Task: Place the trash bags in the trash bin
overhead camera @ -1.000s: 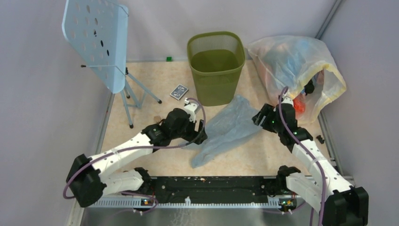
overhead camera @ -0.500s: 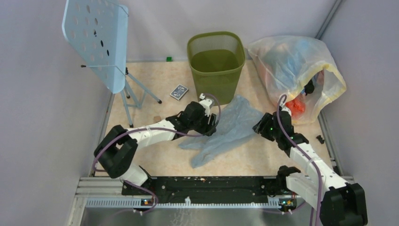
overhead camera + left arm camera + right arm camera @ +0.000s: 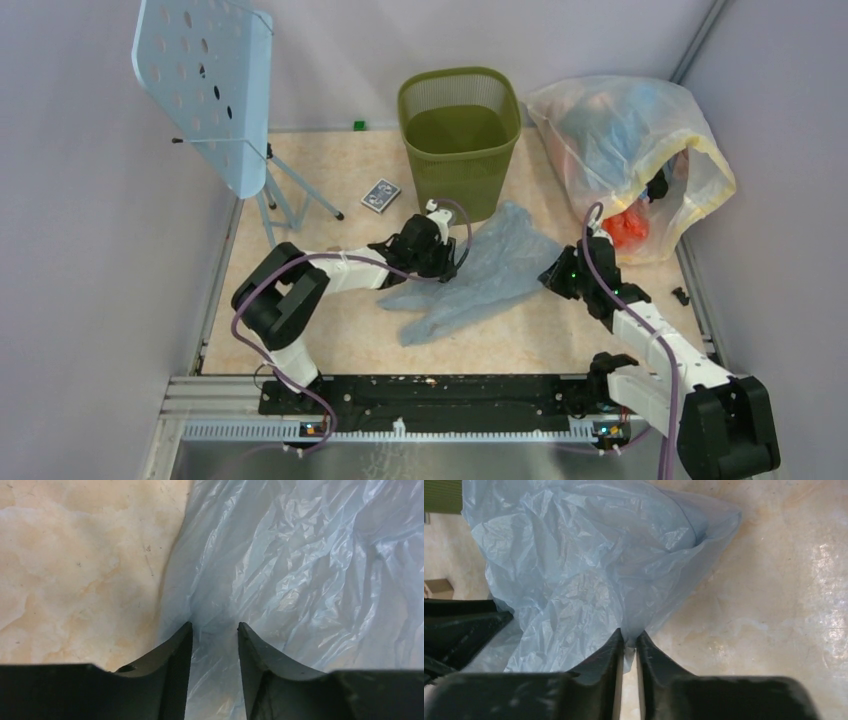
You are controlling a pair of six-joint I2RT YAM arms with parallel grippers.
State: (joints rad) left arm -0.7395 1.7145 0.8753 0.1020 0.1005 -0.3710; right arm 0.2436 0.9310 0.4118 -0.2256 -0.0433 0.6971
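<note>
1. Left wrist view: the left gripper (image 3: 214, 626) stands part open. Its dark fingers (image 3: 172, 655) are set down at the bag's (image 3: 300, 555) left edge. A pucker of plastic rises into the gap between the tips.
2. Right wrist view: the right gripper (image 3: 629, 636) is closed to a thin slit. It pinches a gathered point of the bag's right edge, and a small tab of plastic shows in the slit.
3. From above, the bag is pale blue and crinkled, and it lies spread flat on the table (image 3: 330, 340) between the two grippers, about mid-table. Its wide end points at the far edge and its narrow end trails toward the near edge.
4. The bin (image 3: 460, 150) stands upright at the middle of the far edge, mouth up. The bag's wide end lies just beside the bin's base. I cannot tell whether they touch.
5. A stuffed clear sack (image 3: 620, 130) fills the far right corner, behind the right arm.
6. A pale blue stand (image 3: 205, 90) is at the far left corner. A card deck (image 3: 380, 194) lies flat between the stand and the bin.
</note>
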